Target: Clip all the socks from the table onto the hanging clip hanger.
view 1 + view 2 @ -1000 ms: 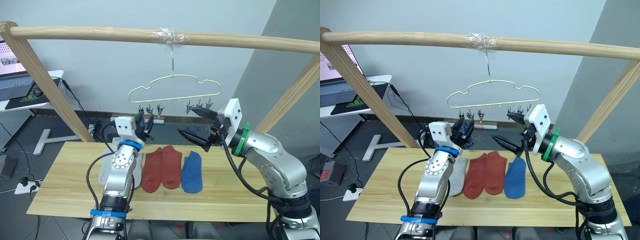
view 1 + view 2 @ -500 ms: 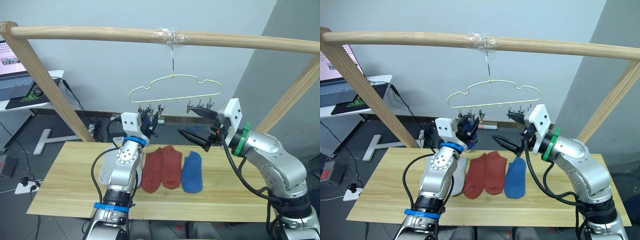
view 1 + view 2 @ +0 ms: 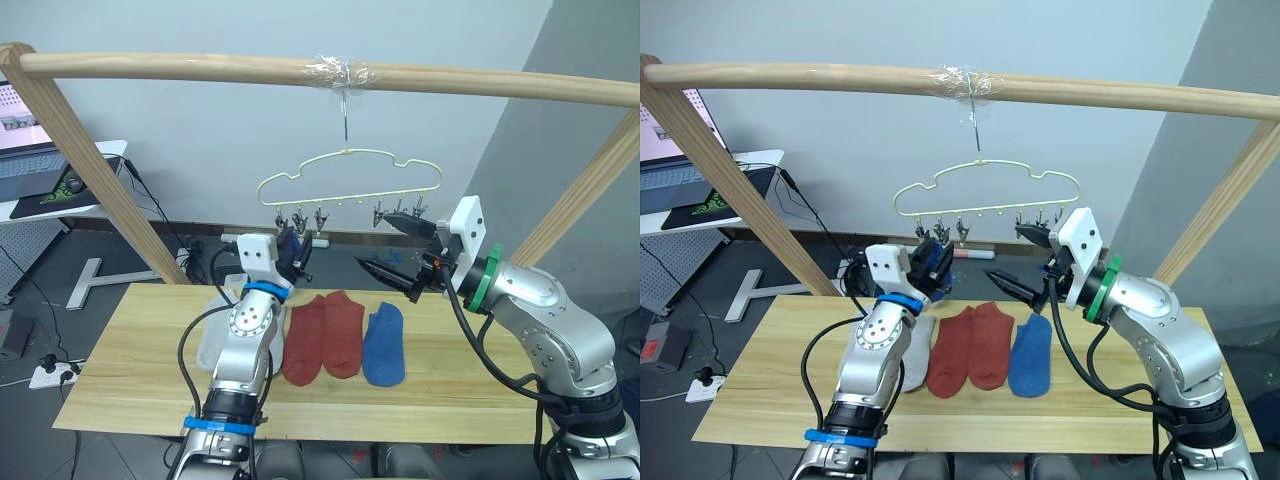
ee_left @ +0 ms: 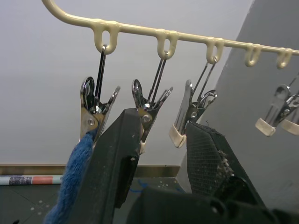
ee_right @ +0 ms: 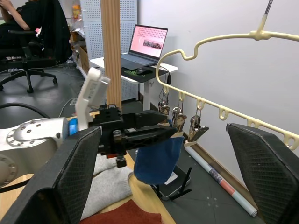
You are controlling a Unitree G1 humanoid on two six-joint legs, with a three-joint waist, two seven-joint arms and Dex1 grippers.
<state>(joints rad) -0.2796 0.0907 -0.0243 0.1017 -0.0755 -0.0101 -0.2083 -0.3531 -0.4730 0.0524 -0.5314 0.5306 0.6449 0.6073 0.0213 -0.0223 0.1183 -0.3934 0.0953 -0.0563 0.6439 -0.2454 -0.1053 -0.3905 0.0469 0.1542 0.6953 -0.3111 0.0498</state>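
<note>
From my head cameras, the clip hanger (image 3: 348, 180) hangs by its metal hook from the wooden bar (image 3: 200, 68), its long axis running left to right, clips (image 3: 302, 218) dangling below. My left gripper (image 3: 298, 248) is raised to the leftmost clips, with a blue sock (image 3: 937, 262) up there at its fingers. My right gripper (image 3: 392, 250) hovers near the right-hand clips, fingers spread wide and empty. On the table (image 3: 130, 370) lie two rust red socks (image 3: 324, 334) side by side, a second blue sock (image 3: 384, 343) just to their right, and a light grey sock (image 3: 218, 340) partly behind my left arm; all lie with their long axes running away from me. No writing is legible on anything.

Along my left wrist, my two black fingers (image 4: 117, 168) stand parted, rising toward the clips. The blue sock hangs downward from the leftmost clip (image 4: 93, 109), touching my finger's side; I cannot tell whether I am pinching it.

Along my right wrist, my padded fingers (image 5: 79, 168) stand far apart. Between them I see my left gripper at the clips, the blue sock hanging lengthwise down. A laptop (image 5: 147, 43) glows on a white desk (image 5: 135, 65); its text is unreadable. A seated person (image 5: 21, 18) is behind.
</note>
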